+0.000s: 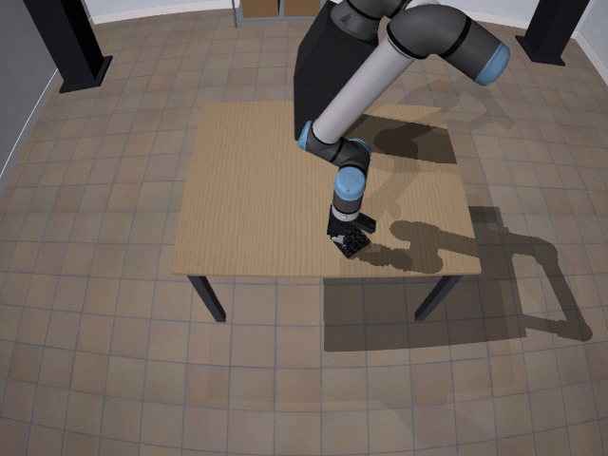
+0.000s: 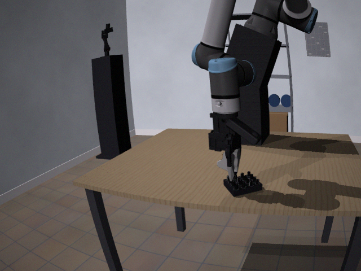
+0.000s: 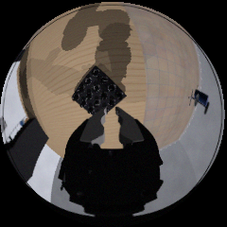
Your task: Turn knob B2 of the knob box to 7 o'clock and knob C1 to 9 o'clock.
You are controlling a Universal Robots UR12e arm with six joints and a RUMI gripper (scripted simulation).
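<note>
The knob box (image 1: 357, 242) (image 2: 245, 191) (image 3: 99, 91) is a black block with rows of upright black knobs, lying turned on the table near its front edge. My gripper (image 2: 233, 179) (image 3: 111, 107) points down at the box, its jaws a narrow gap apart. In the exterior view the tips reach knob height at the box's left, rear part; in the wrist view they are at its lower right edge. Whether a knob stands between the tips is hidden. The socket, the hour marks and the knob pointers are too small or dark to read, so I cannot tell B2 or C1.
The wooden table (image 1: 245, 196) (image 2: 163, 171) carries the box, and its front edge is close to it. The arm's dark pedestal (image 1: 324, 73) (image 2: 253, 96) stands at the back. Arm shadows fall across the table's right side. A black pillar (image 2: 109, 108) stands beyond the table.
</note>
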